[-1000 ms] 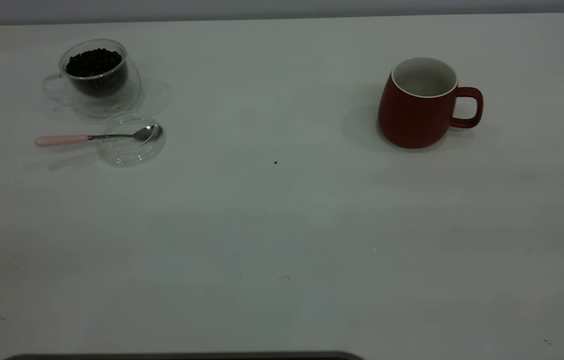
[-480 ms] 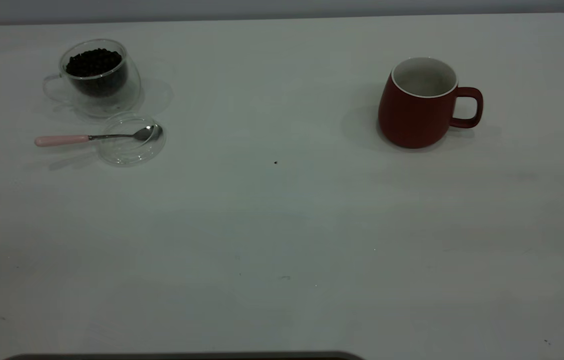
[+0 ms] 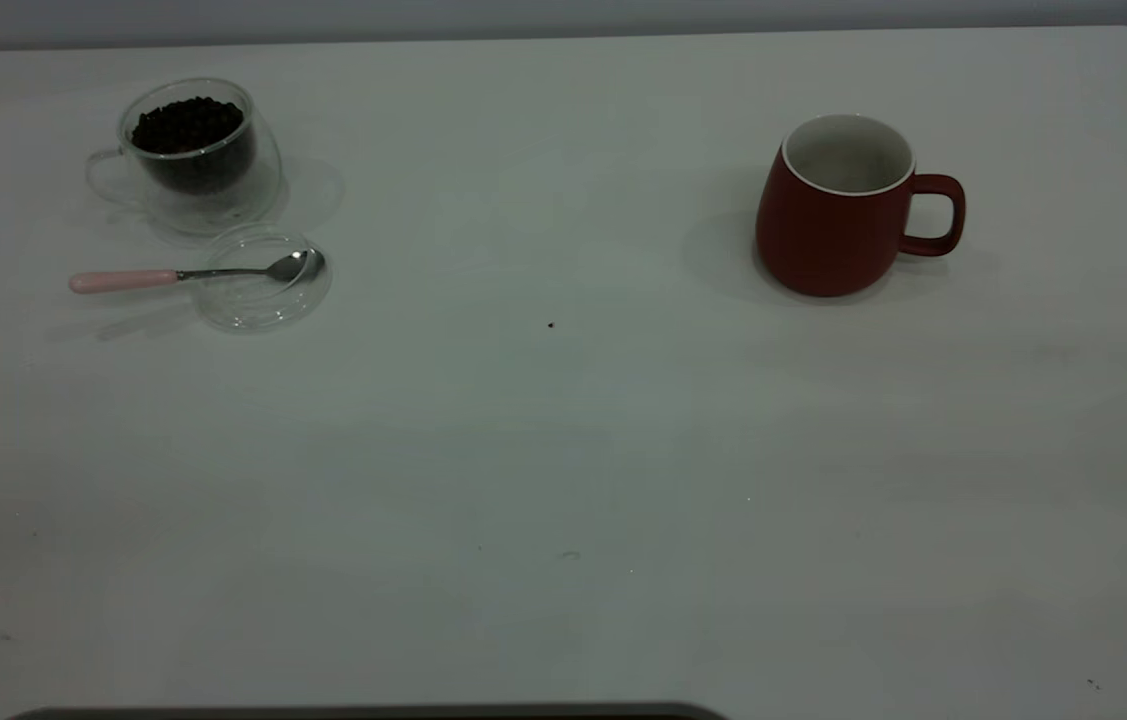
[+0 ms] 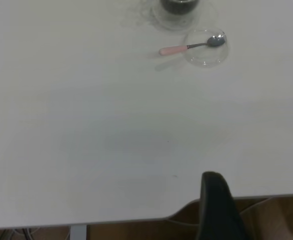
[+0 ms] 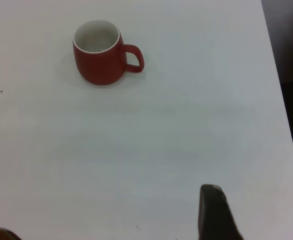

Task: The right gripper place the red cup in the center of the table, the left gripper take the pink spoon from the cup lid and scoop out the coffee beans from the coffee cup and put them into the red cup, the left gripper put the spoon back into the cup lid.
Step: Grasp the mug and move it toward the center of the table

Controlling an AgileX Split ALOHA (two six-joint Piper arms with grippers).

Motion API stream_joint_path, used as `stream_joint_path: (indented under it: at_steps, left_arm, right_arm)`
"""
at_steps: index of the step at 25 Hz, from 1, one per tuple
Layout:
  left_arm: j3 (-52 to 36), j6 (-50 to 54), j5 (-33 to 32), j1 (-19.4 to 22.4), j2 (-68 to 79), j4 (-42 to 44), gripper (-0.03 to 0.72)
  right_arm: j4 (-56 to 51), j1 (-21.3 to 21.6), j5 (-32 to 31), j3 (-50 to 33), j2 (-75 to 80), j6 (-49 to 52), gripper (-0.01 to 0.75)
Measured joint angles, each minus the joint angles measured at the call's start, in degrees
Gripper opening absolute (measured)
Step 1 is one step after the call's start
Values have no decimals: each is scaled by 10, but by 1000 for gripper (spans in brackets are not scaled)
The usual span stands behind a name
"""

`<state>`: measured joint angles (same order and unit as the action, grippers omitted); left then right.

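Red cup (image 3: 836, 213) stands upright and empty on the right side of the counter (image 3: 563, 450), handle turned toward the counter's right edge, well apart from everything else. From what I see, nothing of the task is done yet: the cup has not been brought to the center, and no beans show inside it.

Over on the left, the coffee cup (image 3: 195, 155) sits with its coffee beans (image 3: 187, 124) heaped inside. Just in front of it lies the cup lid (image 3: 263, 278), with the pink spoon (image 3: 185, 273) resting across it, bowl inside the lid and pink handle sticking out past the rim toward the left edge.

Neither arm reaches into the exterior view. My left gripper (image 4: 217, 207) hangs back near the counter's front edge, far from the spoon; my right gripper (image 5: 215, 214) is likewise well short of the red cup. Only one dark finger of each shows, but the left stands open; I cannot tell how wide the right stands.

Every step remains: moving the cup, scooping, returning the spoon.
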<state>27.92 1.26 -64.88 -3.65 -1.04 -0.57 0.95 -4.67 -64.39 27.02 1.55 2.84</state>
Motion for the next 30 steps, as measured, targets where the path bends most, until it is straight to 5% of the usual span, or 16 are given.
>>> stream_joint_path:
  at_steps: [12, 16, 21, 30]
  left_arm:
    - [0, -1, 0, 0, 0, 0, 465]
    - [0, -1, 0, 0, 0, 0, 465]
    - [0, -1, 0, 0, 0, 0, 465]
    - [0, -1, 0, 0, 0, 0, 465]
  right_arm:
    - [-6, 0, 0, 0, 3, -3, 455]
    - [-48, 0, 14, 4, 61, -34, 533]
    - [-64, 0, 110, 12, 216, -99, 614]
    - [-104, 0, 329, 75, 582, -257, 596]
